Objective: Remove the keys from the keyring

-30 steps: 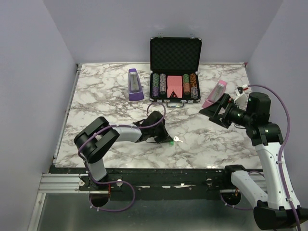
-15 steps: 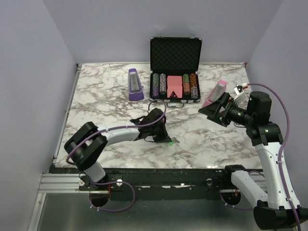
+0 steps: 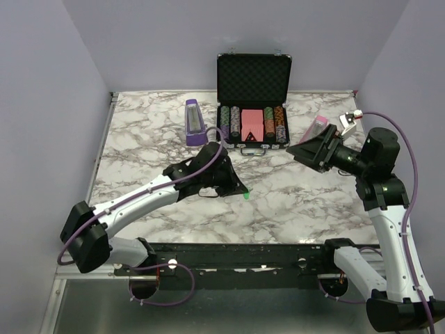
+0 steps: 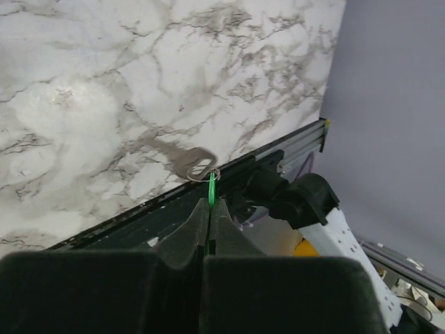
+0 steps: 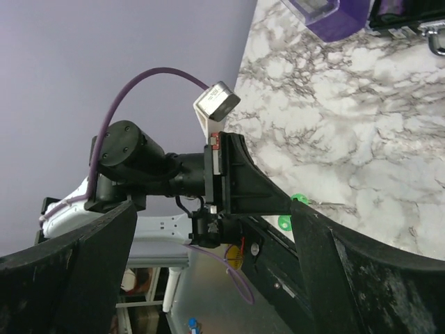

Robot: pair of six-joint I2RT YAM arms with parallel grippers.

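Two grippers inspected. Your left gripper (image 4: 210, 206) is clamped tight, with its fingers (image 4: 184, 236) pressed together on the green tag (image 4: 211, 188), which stands edge-on between the tips. The ring (image 4: 204, 173) hangs at the tag's free end, just beyond the tips. One key (image 4: 181, 156) is on that ring, lying off to the left in the wrist view. The key hangs well clear of the table.

From above, this gripper sits in front of the case (image 3: 252, 76), toward your arm bases and roughly level with the case's middle. Only the tag shows there, as a green speck; the key is too small to make out.

Your right gripper (image 3: 297, 152) is raised off the case's front right corner. Its jaws are spread wide with nothing between them, and it faces the left arm.

A purple metronome (image 3: 195, 124) stands just left of the case. A pink object (image 3: 316, 125) lies just right of it, partly hidden behind the right gripper.
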